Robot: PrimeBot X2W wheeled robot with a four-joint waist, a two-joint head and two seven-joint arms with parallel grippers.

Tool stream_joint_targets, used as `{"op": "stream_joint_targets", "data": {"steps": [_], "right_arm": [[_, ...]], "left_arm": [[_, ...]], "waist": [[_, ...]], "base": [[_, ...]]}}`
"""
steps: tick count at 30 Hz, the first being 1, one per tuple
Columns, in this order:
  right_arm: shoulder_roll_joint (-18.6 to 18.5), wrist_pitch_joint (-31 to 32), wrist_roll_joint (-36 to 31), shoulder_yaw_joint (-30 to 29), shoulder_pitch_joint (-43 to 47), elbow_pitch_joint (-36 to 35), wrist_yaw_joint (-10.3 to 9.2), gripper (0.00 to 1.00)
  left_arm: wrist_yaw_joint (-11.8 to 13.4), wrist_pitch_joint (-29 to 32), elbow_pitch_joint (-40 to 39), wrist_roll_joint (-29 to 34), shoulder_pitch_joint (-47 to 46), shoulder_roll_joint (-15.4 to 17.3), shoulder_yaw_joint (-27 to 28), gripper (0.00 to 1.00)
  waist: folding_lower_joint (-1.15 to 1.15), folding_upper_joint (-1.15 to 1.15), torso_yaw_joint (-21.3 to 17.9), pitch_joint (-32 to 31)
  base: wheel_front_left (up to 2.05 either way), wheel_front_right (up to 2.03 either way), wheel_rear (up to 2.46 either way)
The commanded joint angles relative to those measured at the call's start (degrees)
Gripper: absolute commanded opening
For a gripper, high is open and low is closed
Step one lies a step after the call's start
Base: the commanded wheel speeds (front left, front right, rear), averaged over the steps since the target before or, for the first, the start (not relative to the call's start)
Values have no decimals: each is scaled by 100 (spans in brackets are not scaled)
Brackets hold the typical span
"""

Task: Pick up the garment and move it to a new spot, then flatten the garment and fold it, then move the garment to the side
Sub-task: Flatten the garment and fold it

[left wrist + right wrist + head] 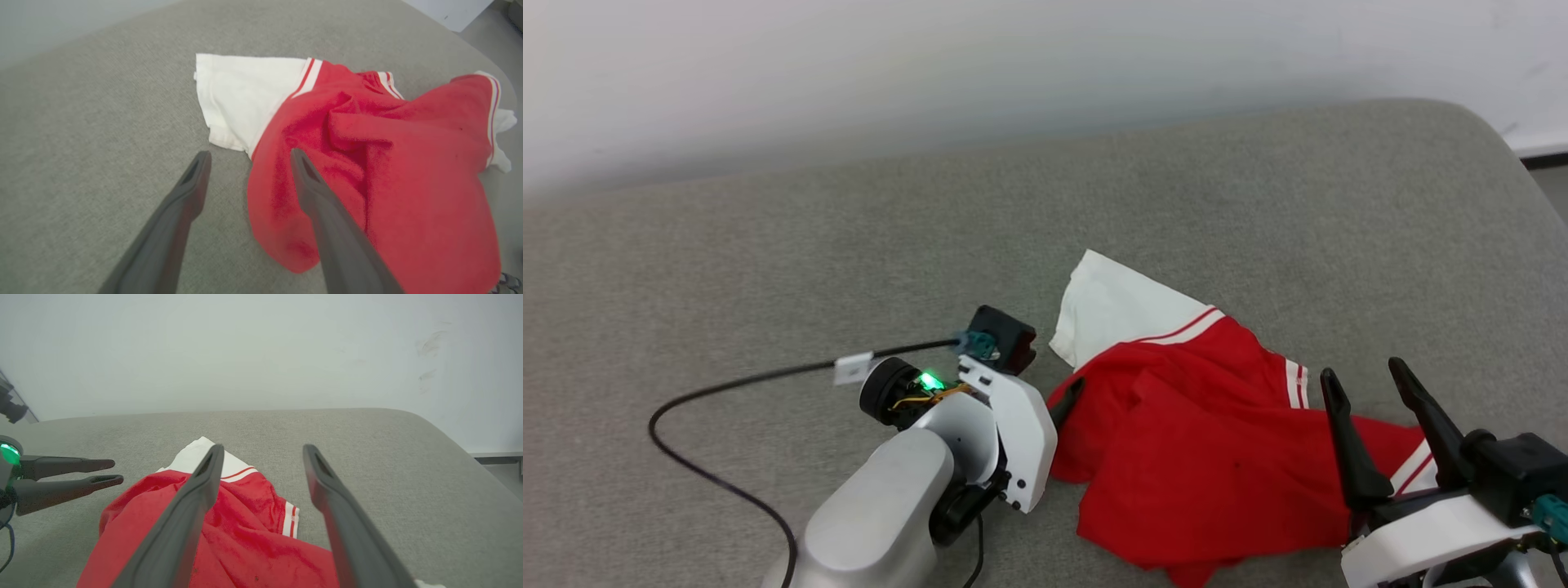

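The left claw (250, 156) stands open with nothing between its fingers. In its own wrist view it straddles the left edge of the garment (388, 171): one finger (322, 212) lies across the red cloth and the other (179, 204) over the bare grey fabric surface (81, 143), both tips just short of the white sleeve (237, 94). From the head view only one dark finger of this claw shows past the white wrist housing, its tip at the red hem; whether it touches the cloth cannot be told. The right claw (1364, 371) is also spread wide and empty, at the opposite, right side of the garment, fingers pointing away from the robot. In the right wrist view one of its fingers (184, 522) crosses the red body of the shirt and the other (347, 522) runs over bare grey surface beside it. The garment lies crumpled between the two claws, near the robot, red fabric folded over itself. The white sleeve sticks out at the far left with its red-and-white striped band (1188, 327), and a second striped band (1294, 384) sits nearer the right claw. A black cable (686, 457) loops over the surface to the left of the left arm, well apart from the garment. A pale wall (1013, 65) rises behind the surface's far edge.
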Motion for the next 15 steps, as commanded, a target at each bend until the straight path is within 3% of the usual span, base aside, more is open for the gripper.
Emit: {"op": "stream_joint_targets", "data": {"steps": [1, 15], "right_arm": [[15, -36, 17, 6, -100, 20, -2, 100], [92, -255, 170, 35, -331, 278, -2, 100]], "left_arm": [[-67, 326, 124, -21, -152, 11, -110, 100], [-329, 2637, 625, -129, -574, 286, -1028, 100]], "waist": [[0, 0, -143, 197], [0, 0, -375, 652]], "base": [[0, 0, 0], [0, 0, 0]]}}
